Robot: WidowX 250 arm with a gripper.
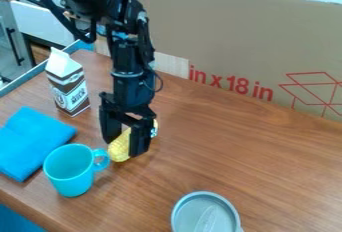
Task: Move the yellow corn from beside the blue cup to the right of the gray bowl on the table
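The black gripper (125, 143) hangs left of the view's middle, low over the wooden table, pointing down. It stands open, its two fingers apart on either side of a yellow toy ear of corn (120, 148). One finger covers the middle of the corn, and the corn's far end shows to the right behind it. Whether the fingers touch the corn, I cannot tell. Just left of the corn is a turquoise mug (69, 171), upright, with its handle toward the corn.
A folded blue cloth (30, 141) lies at the left, with a brown-and-white milk carton (67, 85) upright behind it. A grey round lid or dish (206, 215) is at the front edge of the view. A large cardboard panel (234, 36) stands along the table's back.
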